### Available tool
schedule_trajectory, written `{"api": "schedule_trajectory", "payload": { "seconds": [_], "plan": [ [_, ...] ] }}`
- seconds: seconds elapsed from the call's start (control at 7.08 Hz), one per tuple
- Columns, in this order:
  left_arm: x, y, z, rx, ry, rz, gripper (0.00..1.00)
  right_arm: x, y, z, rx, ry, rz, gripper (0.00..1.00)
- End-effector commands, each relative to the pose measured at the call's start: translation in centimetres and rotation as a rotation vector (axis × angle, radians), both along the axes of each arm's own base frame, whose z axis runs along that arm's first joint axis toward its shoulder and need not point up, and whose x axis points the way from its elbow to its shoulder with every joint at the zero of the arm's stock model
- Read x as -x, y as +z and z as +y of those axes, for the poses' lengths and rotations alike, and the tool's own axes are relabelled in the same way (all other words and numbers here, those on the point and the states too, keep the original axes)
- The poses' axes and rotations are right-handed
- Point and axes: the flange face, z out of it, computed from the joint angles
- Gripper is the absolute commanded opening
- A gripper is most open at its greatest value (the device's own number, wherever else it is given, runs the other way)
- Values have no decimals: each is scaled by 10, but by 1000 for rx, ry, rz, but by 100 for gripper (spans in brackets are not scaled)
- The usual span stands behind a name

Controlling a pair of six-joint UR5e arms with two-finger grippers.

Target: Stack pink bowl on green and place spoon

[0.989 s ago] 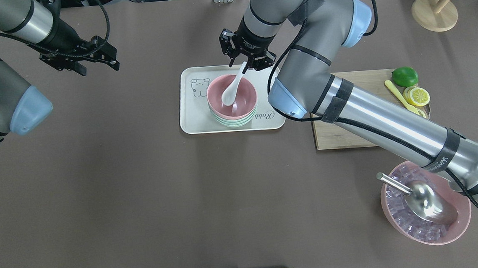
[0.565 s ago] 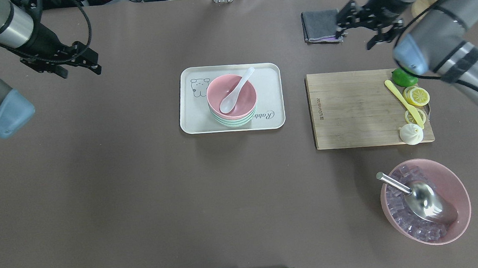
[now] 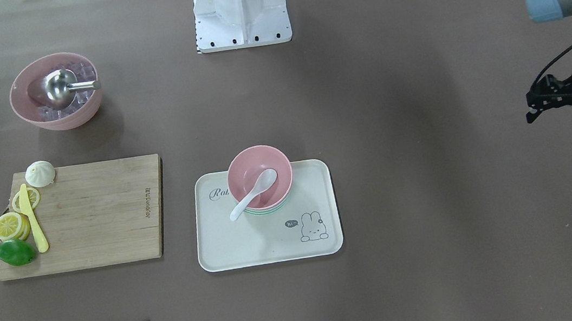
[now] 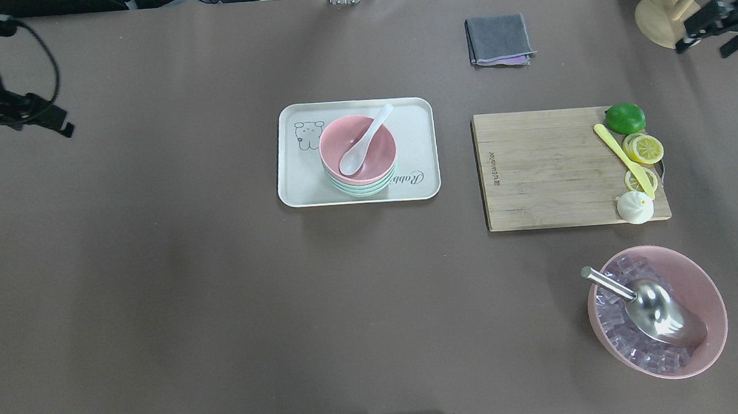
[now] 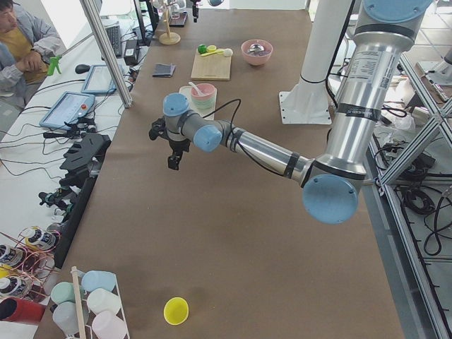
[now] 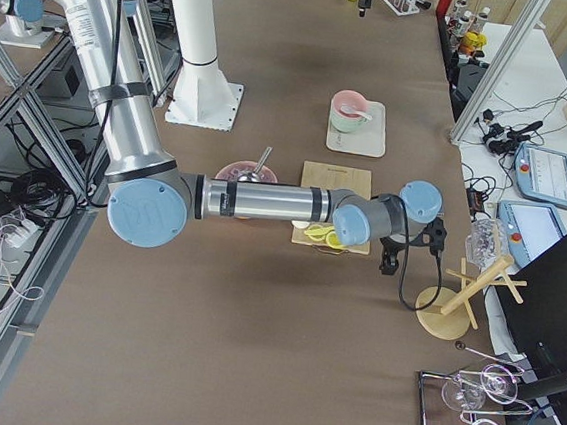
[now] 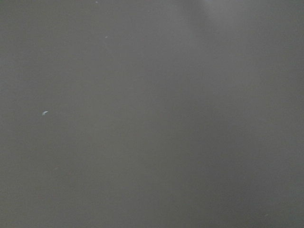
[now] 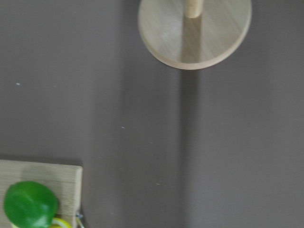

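Observation:
The pink bowl point(image 4: 372, 158) sits nested on the green bowl point(image 4: 361, 190) on the cream tray point(image 4: 415, 119), also in the front view point(image 3: 252, 173). The white spoon point(image 4: 364, 142) lies in the pink bowl, its handle resting over the far rim. My right gripper point(image 4: 702, 50) is open and empty at the table's far right edge, near the wooden stand. My left gripper point(image 3: 556, 123) is open and empty at the far left, well away from the tray. The left wrist view shows only table cloth, the right one also the stand's base and a corner of the cutting board with the lime, and neither shows fingers.
A wooden cutting board point(image 4: 548, 168) with a lime, lemon slices, a yellow knife and a white bun lies right of the tray. A large pink bowl point(image 4: 709, 339) of ice with a metal scoop stands front right. A grey cloth point(image 4: 499, 40) and a wooden stand point(image 4: 661, 21) are at the back.
My right gripper has let go of the spoon, left it in the pink bowl and drawn back to the far right. My left arm has moved further left.

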Motion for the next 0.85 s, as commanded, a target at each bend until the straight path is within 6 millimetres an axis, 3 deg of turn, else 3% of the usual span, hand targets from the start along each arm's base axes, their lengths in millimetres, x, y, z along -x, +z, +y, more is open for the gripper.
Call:
{"api": "schedule_trajectory", "payload": {
  "seconds": [0.0, 0.42, 0.71],
  "plan": [
    [18, 22, 7, -14, 20, -28, 98, -18, 18, 14, -12, 17, 66, 100],
    [18, 25, 9, -11, 18, -26, 98, -4, 12, 21, -13, -37, -38, 100],
    [18, 32, 13, 5, 22, -24, 98, 4, 34, 32, -111, -150, 33, 100]
  ]
}}
